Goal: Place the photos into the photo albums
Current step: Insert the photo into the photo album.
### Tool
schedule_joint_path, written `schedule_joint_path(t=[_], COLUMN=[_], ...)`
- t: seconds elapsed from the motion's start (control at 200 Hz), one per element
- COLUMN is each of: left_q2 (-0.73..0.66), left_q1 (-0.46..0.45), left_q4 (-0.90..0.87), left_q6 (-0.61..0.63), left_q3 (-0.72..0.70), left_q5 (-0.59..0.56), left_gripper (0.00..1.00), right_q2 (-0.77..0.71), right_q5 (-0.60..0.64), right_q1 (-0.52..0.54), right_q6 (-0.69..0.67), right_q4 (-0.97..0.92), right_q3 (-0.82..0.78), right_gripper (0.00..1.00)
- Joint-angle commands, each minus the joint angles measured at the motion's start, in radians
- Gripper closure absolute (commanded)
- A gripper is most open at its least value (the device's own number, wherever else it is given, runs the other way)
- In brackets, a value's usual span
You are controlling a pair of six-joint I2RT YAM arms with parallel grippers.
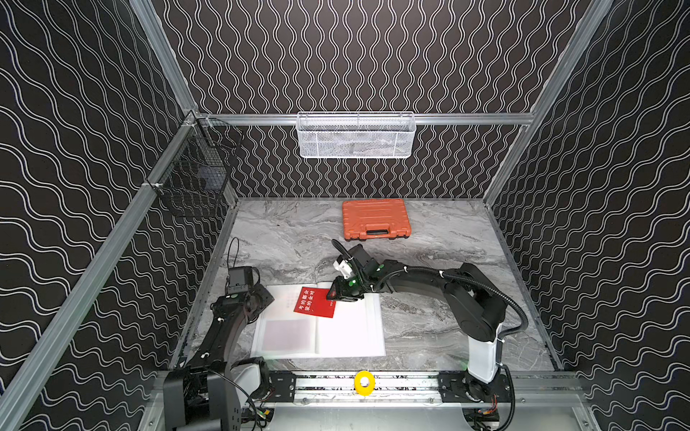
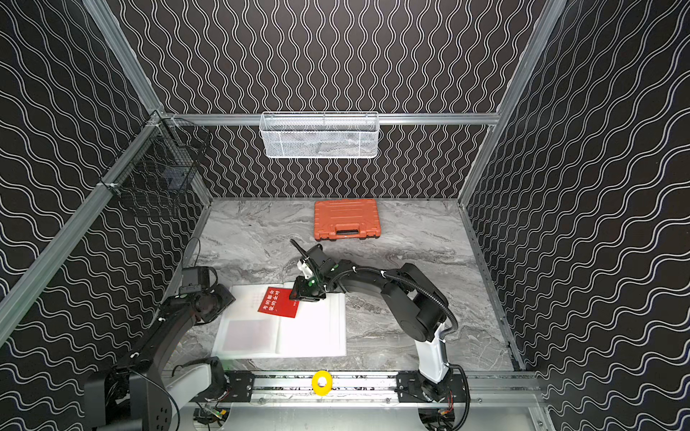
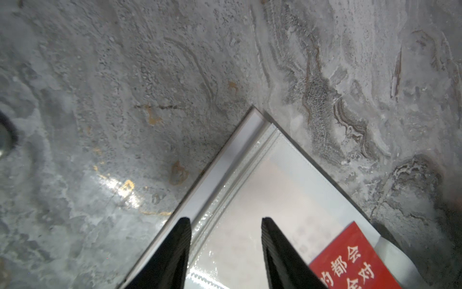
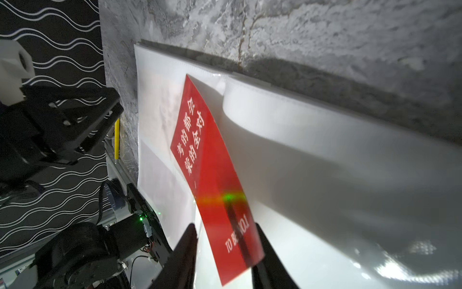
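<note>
The photo album (image 1: 347,336) (image 2: 310,336) lies open and flat on the marble table, near the front. A red photo (image 1: 315,302) (image 2: 278,302) with white characters rests slanted across its far pages, over the spine. My right gripper (image 1: 334,296) (image 4: 225,226) is at the photo's right end. Its jaws stand open, and the end of the red photo (image 4: 200,150) sits between them against one finger. My left gripper (image 3: 225,219) hovers open and empty over the album's far left corner (image 3: 275,175). A pale rectangle (image 1: 287,334) shows through the left page's sleeve.
An orange plastic case (image 1: 376,219) lies at the back of the table. A white mesh basket (image 1: 356,135) hangs on the back wall and a black wire basket (image 1: 194,175) on the left wall. A yellow disc (image 1: 364,382) sits on the front rail.
</note>
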Motion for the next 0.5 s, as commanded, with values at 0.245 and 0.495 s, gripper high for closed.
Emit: schedule_joint_path(t=[0.245, 0.495], left_q2=[-0.024, -0.036], left_q1=[0.013, 0.018], left_q4=[0.001, 0.007], left_q6=[-0.013, -0.021], left_q3=[-0.011, -0.026], left_q5=[-0.04, -0.047], left_gripper=[0.49, 0.49], right_q2=[0.046, 0.111], right_q5=[-0.031, -0.059], right_q1=[0.006, 0.009], right_q6=[0.02, 0.026], right_q4=[0.017, 0.017], right_q3=[0.045, 0.115], right_gripper=[0.63, 0.63])
